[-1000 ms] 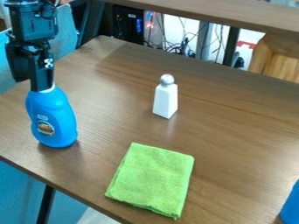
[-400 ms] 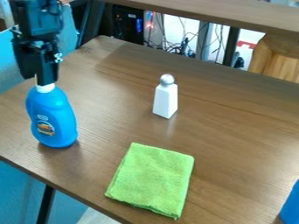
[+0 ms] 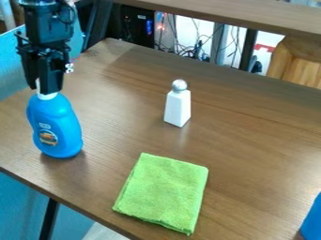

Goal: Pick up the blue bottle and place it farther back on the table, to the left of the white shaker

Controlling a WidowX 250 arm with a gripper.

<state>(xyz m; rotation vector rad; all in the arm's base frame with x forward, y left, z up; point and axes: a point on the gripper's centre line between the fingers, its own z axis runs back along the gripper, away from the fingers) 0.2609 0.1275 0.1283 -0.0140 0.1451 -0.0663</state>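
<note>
Blue bottle, best met squarely and gently at its white neck by the hand, now closing on it.

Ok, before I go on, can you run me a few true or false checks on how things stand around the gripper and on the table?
1. The gripper is at the top of the blue bottle. True.
2. The blue bottle lies on its side. False: it stands upright on the table.
3. The white shaker stands upright, apart from the gripper. True.
4. The green cloth is draped over the white shaker. False: it lies on the table, apart from the shaker.
5. A blue object is partly cut off at the right edge of the view. True.
</note>
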